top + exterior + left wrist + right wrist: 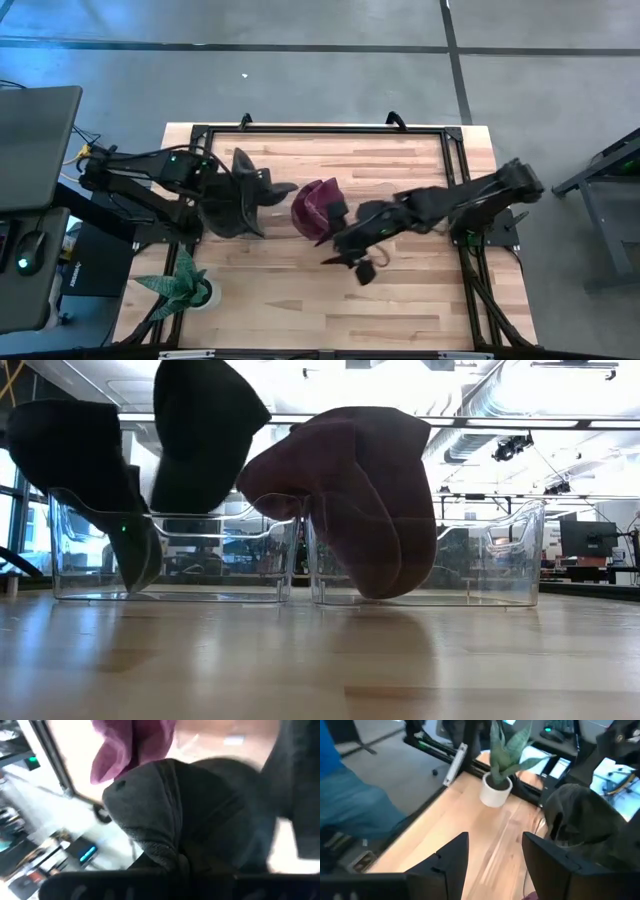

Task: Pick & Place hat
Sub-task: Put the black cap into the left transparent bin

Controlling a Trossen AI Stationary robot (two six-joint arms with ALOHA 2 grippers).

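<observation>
Dark grey fabric cap held in closed left gripper, left of maroon fabric hat at table middle. Right gripper nearby, fingers apart, empty.

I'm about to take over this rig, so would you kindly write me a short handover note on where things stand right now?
Left gripper: shut on the dark grey fabric cap, held above the left clear plastic bin.
Right gripper: open, empty, over bare wooden table in front of the bins.
Maroon fabric hat: draped over the rim of the right clear plastic bin, hanging partly outside.
Potted green plant in a white pot: left front corner, untouched.
Done: maroon hat at its bin.
Left: release the grey cap into the left bin; maybe seat the maroon hat fully.
</observation>
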